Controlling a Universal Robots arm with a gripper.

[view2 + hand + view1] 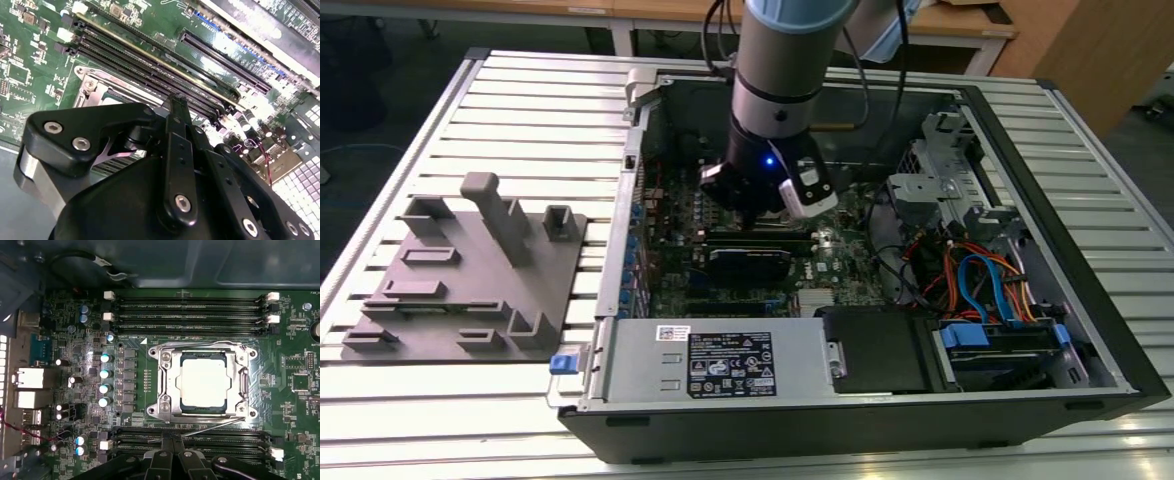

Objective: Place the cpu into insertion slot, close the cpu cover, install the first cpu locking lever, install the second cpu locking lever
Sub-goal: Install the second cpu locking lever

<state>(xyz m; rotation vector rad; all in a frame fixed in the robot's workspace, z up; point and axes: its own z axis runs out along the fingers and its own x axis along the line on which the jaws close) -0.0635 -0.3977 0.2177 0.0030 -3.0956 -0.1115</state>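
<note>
The near wall of the black computer case [854,430] sits closest in the exterior view, with the labelled power supply [720,365] just behind it. A grey parts fixture [467,270] lies on the slatted table [400,420] at the exterior view's left, well apart from the work. The arm [781,60] reaches straight down into the open case, so the gripper [767,205] hangs low over the green motherboard [674,260] at the far side, a posture that suits work on the socket from above

In the second wrist view the black gripper linkage is nearest, and 1 silvery corner of the cpu cover [92,92] peeps past it beside the long memory slots [150,75]. The fingertips look drawn together, narrowing to 1 point

In the first wrist view the cpu [205,382] already sits in the insertion slot [205,411], its pale face showing through the window of the cover, which lies flat over it. 1 locking lever [200,344] runs along the far edge of the frame; the other lever [200,429] slants loose on the near side, seemingly unlatched. The clenched fingers [170,440] meet just at that slanted wire; I judge they grasp nothing, though whether they touch it is unclear
</note>
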